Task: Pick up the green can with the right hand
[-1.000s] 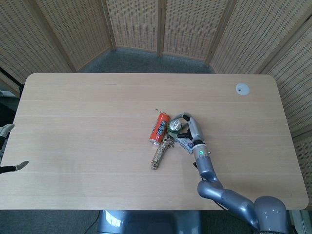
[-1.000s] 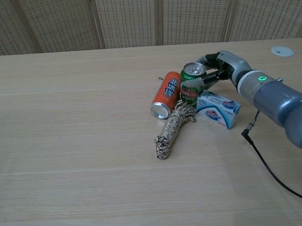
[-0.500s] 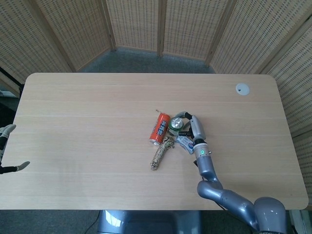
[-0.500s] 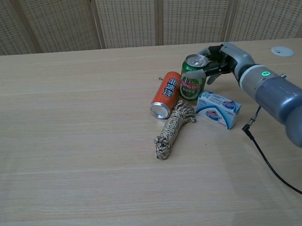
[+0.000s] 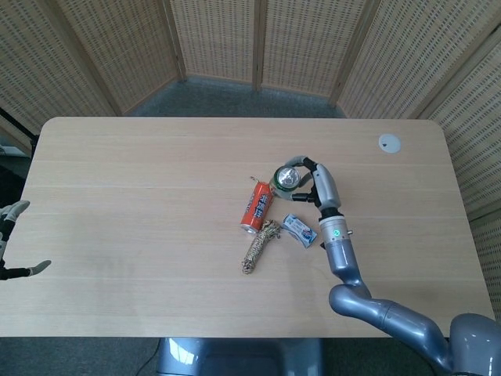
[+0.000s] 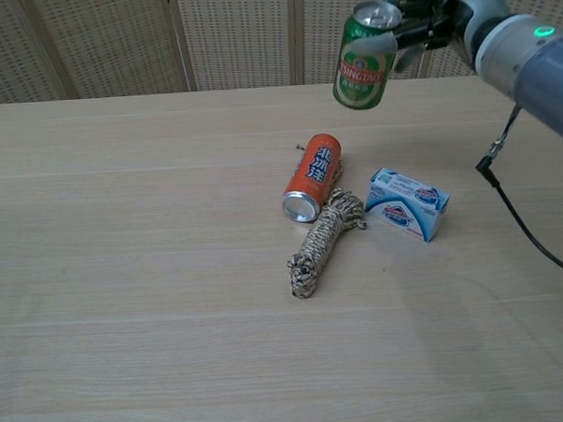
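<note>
Held aloft in the right hand (image 6: 430, 22): the green can (image 6: 365, 58), clear of the surface (image 6: 125, 274) and tipped a little, top leaning toward the hand. Fingers wrapped round the upper wall of the can, finger side hidden behind it in the chest view, so exact contact on the far side impossible to tell. Seen from the head view, the same can (image 5: 287, 179) just beside the palm of that hand (image 5: 317, 186), on the side away from the wrist, rim facing up at the camera. Probably a thin aluminium shell: rigid enough under a light squeeze, easily dented under a hard one, and smooth and printed, so apt to slip if gripped loosely. Weight hard to judge; unclear whether opened or full, and if full, heavy enough to swing low-end-first in a grip this near the top. Best held around the mid-wall with fingers and thumb opposed, rather than by the rim. Below the hand and nearer the robot's body, lying on the surface: an orange can (image 6: 311, 177) on its side, a coil of rope (image 6: 325, 242) touching it, and a small blue-and-white box (image 6: 408, 203) just beside the rope. Far off at the other edge, the left hand (image 5: 12, 239), spread and holding nothing.
</note>
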Controlling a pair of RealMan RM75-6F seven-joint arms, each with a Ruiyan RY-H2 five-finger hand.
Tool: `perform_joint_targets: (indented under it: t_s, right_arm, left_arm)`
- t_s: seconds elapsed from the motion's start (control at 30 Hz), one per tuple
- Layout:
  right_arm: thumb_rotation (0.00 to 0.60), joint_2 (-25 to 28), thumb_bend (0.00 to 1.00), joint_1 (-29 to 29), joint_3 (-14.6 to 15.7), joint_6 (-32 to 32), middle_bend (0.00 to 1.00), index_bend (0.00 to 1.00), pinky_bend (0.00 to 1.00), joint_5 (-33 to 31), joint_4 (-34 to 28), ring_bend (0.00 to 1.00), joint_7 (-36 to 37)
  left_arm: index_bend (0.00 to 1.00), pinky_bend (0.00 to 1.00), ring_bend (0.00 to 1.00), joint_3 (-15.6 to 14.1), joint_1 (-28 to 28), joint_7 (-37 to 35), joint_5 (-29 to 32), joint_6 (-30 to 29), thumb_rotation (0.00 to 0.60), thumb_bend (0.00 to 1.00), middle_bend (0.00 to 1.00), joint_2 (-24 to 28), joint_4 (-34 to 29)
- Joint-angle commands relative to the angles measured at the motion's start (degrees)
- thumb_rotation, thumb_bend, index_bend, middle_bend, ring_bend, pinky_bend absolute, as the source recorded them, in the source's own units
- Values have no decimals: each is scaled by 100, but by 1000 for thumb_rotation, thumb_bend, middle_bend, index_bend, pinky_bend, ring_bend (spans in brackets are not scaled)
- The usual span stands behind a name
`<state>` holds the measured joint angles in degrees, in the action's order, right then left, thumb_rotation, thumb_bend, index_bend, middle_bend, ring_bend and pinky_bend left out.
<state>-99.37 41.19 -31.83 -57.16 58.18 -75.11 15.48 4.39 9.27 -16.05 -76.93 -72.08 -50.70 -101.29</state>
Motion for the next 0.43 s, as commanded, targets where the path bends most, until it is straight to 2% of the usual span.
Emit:
perform_joint_targets:
  t_s: [0.03, 0.23, 0.43]
  right_arm:
    - [600, 584, 0, -38, -351, -224, 519, 473, 544, -316, -800, 281, -537]
    - [600, 1088, 0, 44, -677, -387, 517, 472, 544, -664, -1525, 281, -989]
    - [600, 1463, 0, 121, -860, -523, 517, 471, 544, -945, -1951, 281, -1275]
  left_arm:
    - [0, 0, 0, -7, -3, -35, -34, -13, 600, 0, 0, 17, -8]
    - [0, 0, 0, -22, -8, -69, -89, -32, 600, 0, 0, 32, -14]
    - [0, 0, 0, -37, 13, -27, -103, -5, 600, 0, 0, 5, -18]
